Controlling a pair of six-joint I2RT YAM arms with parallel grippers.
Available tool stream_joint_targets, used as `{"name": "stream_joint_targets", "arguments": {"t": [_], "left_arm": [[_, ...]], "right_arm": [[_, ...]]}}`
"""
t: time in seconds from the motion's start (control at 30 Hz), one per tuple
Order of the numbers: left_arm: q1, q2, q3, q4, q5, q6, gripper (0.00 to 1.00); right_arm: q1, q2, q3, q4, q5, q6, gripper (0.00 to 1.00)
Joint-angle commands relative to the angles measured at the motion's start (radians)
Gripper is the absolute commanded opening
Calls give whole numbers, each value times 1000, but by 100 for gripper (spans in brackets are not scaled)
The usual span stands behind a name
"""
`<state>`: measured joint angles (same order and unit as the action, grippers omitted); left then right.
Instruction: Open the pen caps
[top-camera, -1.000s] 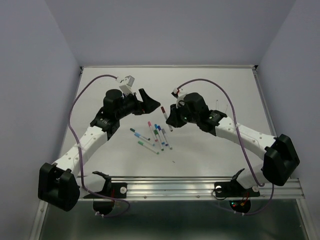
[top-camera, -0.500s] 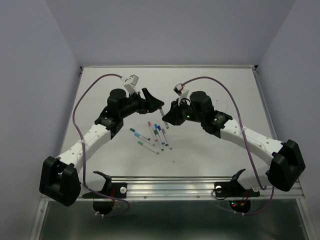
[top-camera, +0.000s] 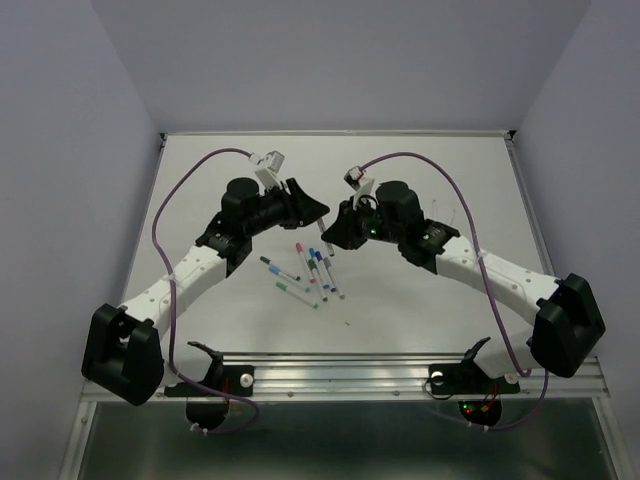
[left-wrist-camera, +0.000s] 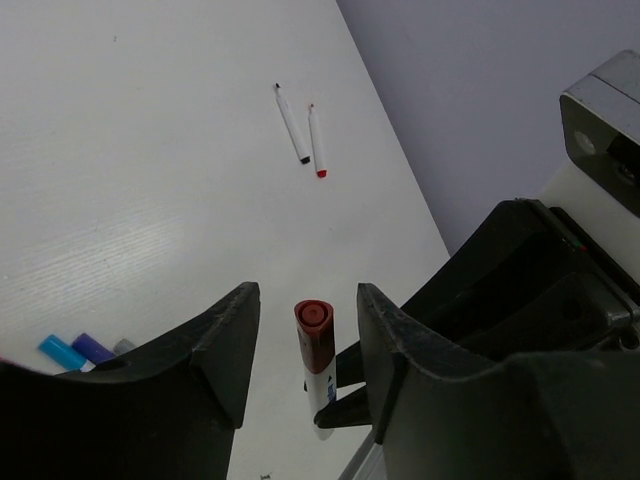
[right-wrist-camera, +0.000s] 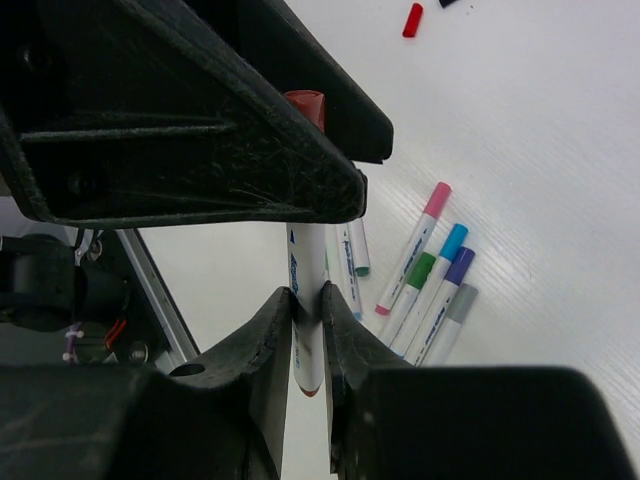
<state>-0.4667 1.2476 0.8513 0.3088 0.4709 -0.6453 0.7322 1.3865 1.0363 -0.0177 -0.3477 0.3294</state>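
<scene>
My right gripper (right-wrist-camera: 307, 300) is shut on the white barrel of a pen (right-wrist-camera: 306, 250) and holds it raised above the table. That pen's dark red cap (left-wrist-camera: 313, 335) sits between the jaws of my left gripper (left-wrist-camera: 307, 300), which are open, with a gap on each side of the cap. In the top view the left gripper (top-camera: 316, 212) and right gripper (top-camera: 336, 228) meet tip to tip over the middle of the table. Several capped pens (top-camera: 305, 272) lie in a loose cluster below them, with pink (right-wrist-camera: 437, 198), blue (right-wrist-camera: 453, 241), green (right-wrist-camera: 421, 270) and purple (right-wrist-camera: 458, 266) caps.
Two uncapped pens (left-wrist-camera: 293, 122) lie side by side farther off on the white table (left-wrist-camera: 120, 180). A loose red cap (right-wrist-camera: 412, 20) lies beyond the cluster. The grey-blue wall (left-wrist-camera: 480, 90) rises at the table's edge.
My left gripper has moved right, up to the pen held by the right gripper, and its jaws have narrowed around the dark red cap. The right arm has shifted slightly left.
</scene>
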Motion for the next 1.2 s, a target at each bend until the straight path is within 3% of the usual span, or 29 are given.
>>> {"name": "stream_joint_targets", "arguments": {"t": [0.0,0.1,0.2,0.43,0.7,0.97,1.17], "left_arm": [[-12,-4,43,55,17,10,48],[-13,-4,48,55,12,6,33],[-16,-5,52,58,5,9,24],[-21,-1,65,58,-70,4,5],[-21,58,155,16,-241,-11,0],[-20,112,258,1,-460,-76,0],[-18,118,252,26,-581,-122,0]], "right_arm": [[-7,3,70,58,0,-1,1],[-7,14,77,56,-11,0,1],[-7,31,74,55,-56,-3,1],[-7,129,76,-37,-359,-76,1],[78,72,-56,-82,-396,-155,1],[171,45,-237,132,-456,3,1],[171,23,-282,167,-461,46,1]]}}
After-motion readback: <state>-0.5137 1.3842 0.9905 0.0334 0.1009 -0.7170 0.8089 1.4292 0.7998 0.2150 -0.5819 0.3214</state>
